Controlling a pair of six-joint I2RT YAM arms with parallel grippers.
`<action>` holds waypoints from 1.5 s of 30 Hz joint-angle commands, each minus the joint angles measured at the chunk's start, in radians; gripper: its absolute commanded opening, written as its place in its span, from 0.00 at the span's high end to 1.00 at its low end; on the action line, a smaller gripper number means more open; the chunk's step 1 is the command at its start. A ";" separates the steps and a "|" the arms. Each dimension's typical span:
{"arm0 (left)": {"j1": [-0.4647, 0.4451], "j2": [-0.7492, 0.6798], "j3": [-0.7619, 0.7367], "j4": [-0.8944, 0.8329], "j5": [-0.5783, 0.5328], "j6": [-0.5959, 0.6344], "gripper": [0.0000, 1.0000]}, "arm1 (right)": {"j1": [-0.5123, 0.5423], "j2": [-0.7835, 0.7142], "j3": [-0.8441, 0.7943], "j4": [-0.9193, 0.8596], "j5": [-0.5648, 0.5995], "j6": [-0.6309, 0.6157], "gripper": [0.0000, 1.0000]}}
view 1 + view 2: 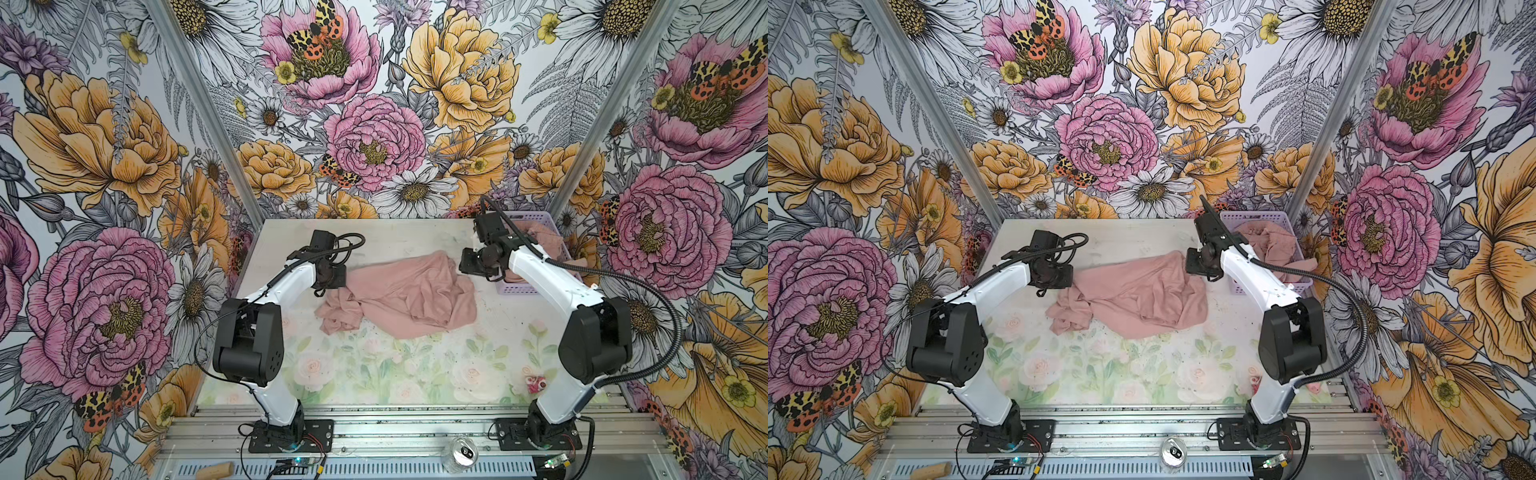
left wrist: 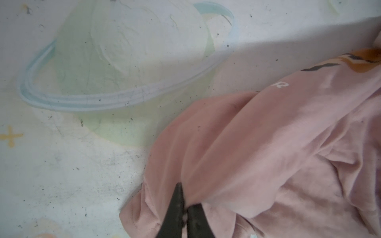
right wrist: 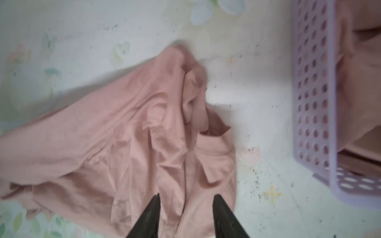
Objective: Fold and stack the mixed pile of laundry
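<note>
Your right gripper stands open over the pink shirt; your left gripper is nearly closed at the shirt's edge.
The shirt lies crumpled mid-table between both arms, with a scrap of print and a white letter showing in the left wrist view. You cannot tell whether the left jaws pinch fabric. The lavender basket sits at the far right corner, holding more pink cloth that drapes over its rim.
</note>
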 commanded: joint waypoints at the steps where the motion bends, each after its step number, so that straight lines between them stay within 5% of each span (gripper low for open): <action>1: 0.013 -0.011 -0.011 0.037 -0.025 -0.014 0.77 | 0.058 -0.062 -0.171 0.119 -0.139 0.150 0.57; 9: 0.015 -0.072 -0.045 0.035 -0.029 -0.030 0.57 | 0.137 -0.078 -0.369 0.234 -0.165 0.297 0.58; 26: 0.054 -0.204 -0.121 0.034 -0.011 -0.061 0.50 | 0.138 -0.025 -0.381 0.246 -0.128 0.309 0.77; 35: 0.069 -0.235 -0.157 0.034 0.001 -0.074 0.50 | 0.139 -0.007 -0.396 0.246 -0.118 0.306 0.71; 38: 0.068 -0.241 -0.163 0.034 0.001 -0.074 0.50 | 0.138 -0.006 -0.394 0.246 -0.115 0.305 0.78; 41: 0.071 -0.247 -0.166 0.033 0.000 -0.073 0.50 | 0.138 -0.020 -0.397 0.245 -0.107 0.309 0.97; 45: 0.075 -0.268 -0.181 0.021 0.013 -0.086 0.49 | 0.135 -0.093 -0.398 0.225 -0.100 0.323 1.00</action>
